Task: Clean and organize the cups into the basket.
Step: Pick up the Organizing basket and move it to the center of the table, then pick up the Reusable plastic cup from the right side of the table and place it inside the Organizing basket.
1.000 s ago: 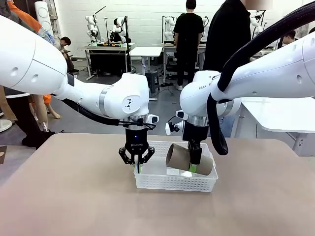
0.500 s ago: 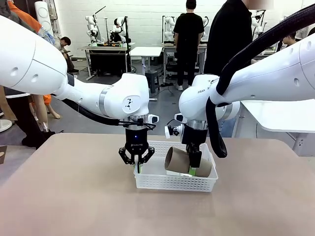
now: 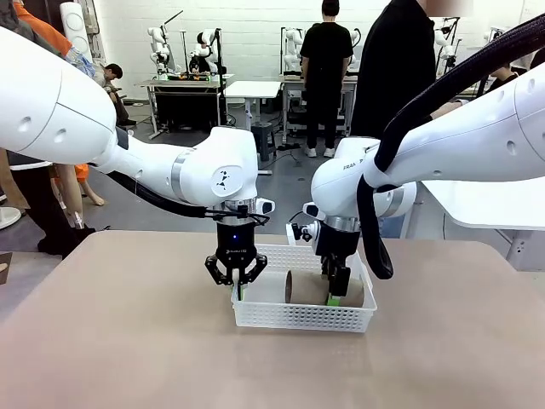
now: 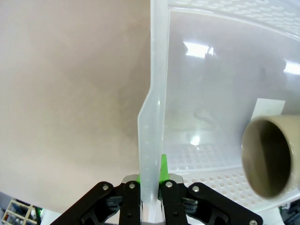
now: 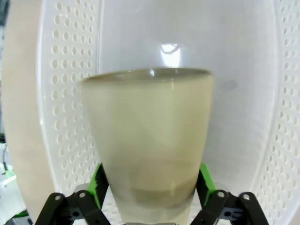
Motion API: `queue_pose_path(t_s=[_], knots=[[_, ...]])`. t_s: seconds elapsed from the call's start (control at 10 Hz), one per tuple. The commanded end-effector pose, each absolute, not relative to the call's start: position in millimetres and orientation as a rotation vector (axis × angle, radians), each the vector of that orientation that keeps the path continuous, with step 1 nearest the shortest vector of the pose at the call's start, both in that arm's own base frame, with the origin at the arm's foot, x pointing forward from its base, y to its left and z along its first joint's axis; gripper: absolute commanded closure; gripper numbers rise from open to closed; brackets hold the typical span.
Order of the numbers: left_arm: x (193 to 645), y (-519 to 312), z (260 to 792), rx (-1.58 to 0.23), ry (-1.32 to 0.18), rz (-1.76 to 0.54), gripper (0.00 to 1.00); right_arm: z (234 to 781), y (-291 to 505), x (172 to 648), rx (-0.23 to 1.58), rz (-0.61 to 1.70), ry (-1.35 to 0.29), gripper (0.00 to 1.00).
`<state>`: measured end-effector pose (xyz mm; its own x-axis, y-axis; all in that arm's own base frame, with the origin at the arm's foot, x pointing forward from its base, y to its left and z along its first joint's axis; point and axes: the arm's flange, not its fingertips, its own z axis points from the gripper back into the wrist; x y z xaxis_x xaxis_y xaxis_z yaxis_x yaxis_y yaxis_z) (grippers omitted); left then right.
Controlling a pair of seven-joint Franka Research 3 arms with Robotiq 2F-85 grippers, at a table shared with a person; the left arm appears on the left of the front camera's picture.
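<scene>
A tan-brown cup point(image 3: 306, 290) lies on its side inside the white perforated basket point(image 3: 298, 319) at the table's middle. My right gripper point(image 3: 334, 294) reaches down into the basket over the cup. In the right wrist view its green pads point(image 5: 97, 183) flank the cup's point(image 5: 147, 136) narrow base with a thin gap on each side, so the gripper point(image 5: 150, 187) is open. My left gripper point(image 3: 241, 288) is shut on the basket's left wall. The left wrist view shows that gripper point(image 4: 151, 187) pinching the wall's rim point(image 4: 157, 93), with the cup's open mouth point(image 4: 267, 159) at the right.
The tan tabletop point(image 3: 119, 341) lies bare around the basket. A person in black point(image 3: 396, 68) stands at the far side behind my right arm. Other tables stand farther back.
My right gripper has stayed at the tan cup in the basket, and its jaws have spread wider. The left gripper has not moved.
</scene>
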<state>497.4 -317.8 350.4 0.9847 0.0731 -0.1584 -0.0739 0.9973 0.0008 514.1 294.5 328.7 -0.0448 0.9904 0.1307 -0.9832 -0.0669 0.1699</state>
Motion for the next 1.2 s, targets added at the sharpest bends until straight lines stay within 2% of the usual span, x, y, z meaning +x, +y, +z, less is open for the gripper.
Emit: queue_pose_path(t_s=[0.0, 0.4, 0.5, 0.8, 0.9, 1.1], knots=[[498, -313, 349, 0.000, 0.167, 0.062, 1.00, 322, 293, 511, 0.285, 1.640, -0.003, 0.00], [498, -313, 349, 0.000, 0.167, 0.062, 1.00, 329, 294, 505, 0.291, 1.653, -0.036, 0.00], [498, -313, 349, 0.000, 0.167, 0.062, 1.00, 349, 291, 493, 0.307, 1.675, -0.085, 0.00], [498, -313, 349, 0.000, 0.167, 0.062, 1.00, 457, 199, 439, 0.466, 1.666, -0.461, 0.00], [498, -313, 349, 0.000, 0.167, 0.062, 1.00, 486, 133, 417, 0.559, 1.607, -0.579, 0.00], [498, -313, 349, 0.000, 0.167, 0.062, 1.00, 507, 2, 380, 0.763, 1.568, -0.836, 0.00]])
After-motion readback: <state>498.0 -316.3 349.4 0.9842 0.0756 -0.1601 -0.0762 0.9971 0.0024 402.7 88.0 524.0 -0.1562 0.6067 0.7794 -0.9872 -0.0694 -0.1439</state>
